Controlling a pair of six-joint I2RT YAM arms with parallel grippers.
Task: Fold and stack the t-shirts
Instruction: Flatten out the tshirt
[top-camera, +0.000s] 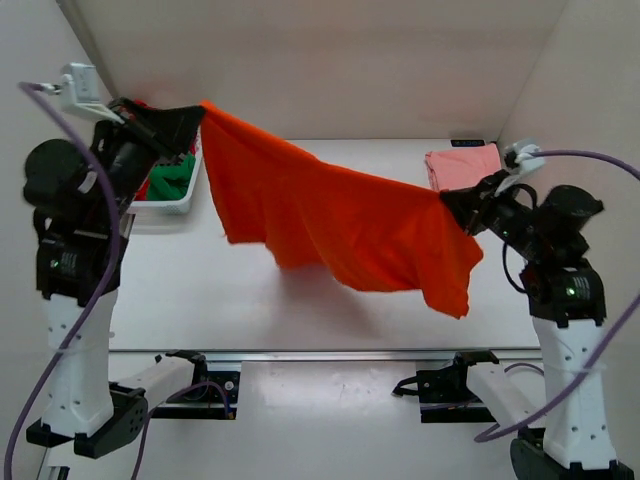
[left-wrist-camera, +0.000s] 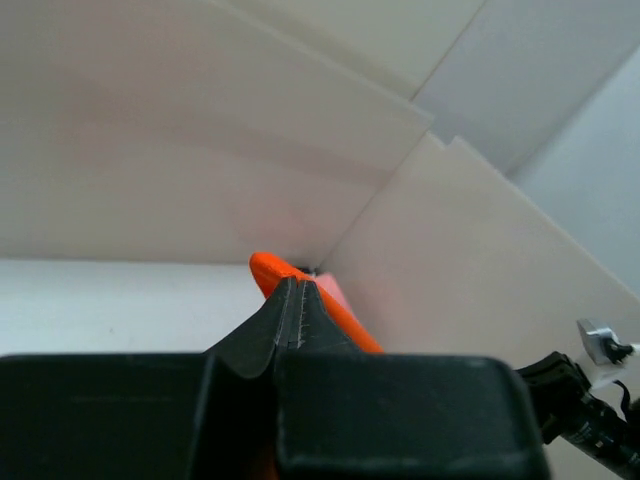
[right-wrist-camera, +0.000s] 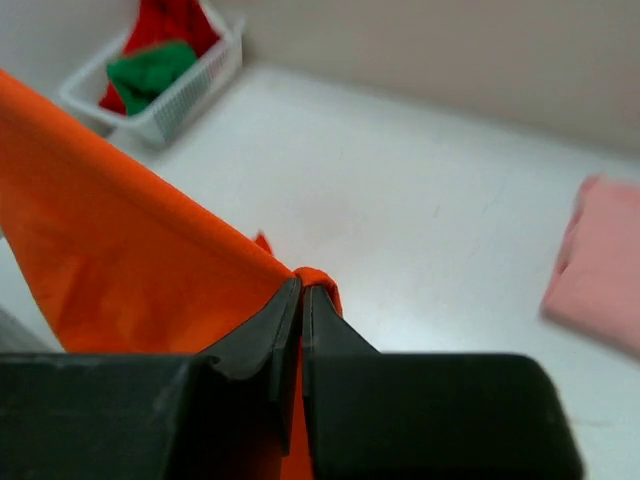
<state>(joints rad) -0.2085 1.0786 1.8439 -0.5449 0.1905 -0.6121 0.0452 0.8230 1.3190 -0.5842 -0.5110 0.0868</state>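
A bright orange t-shirt (top-camera: 330, 215) hangs stretched in the air between both arms, sagging over the table. My left gripper (top-camera: 198, 115) is shut on its upper left corner, seen as an orange edge (left-wrist-camera: 330, 305) past the closed jaws (left-wrist-camera: 297, 282). My right gripper (top-camera: 447, 203) is shut on the opposite corner (right-wrist-camera: 315, 277), with the cloth falling away to the left (right-wrist-camera: 120, 260). A folded pale salmon pink t-shirt (top-camera: 462, 165) lies at the back right (right-wrist-camera: 600, 270). A green t-shirt (top-camera: 172, 180) and a red one (right-wrist-camera: 165, 20) lie crumpled in the basket.
The white slotted basket (top-camera: 165, 205) stands at the back left of the table, under my left arm (right-wrist-camera: 190, 90). White walls close in the table at the back and on both sides. A rail runs along the near edge (top-camera: 320, 352).
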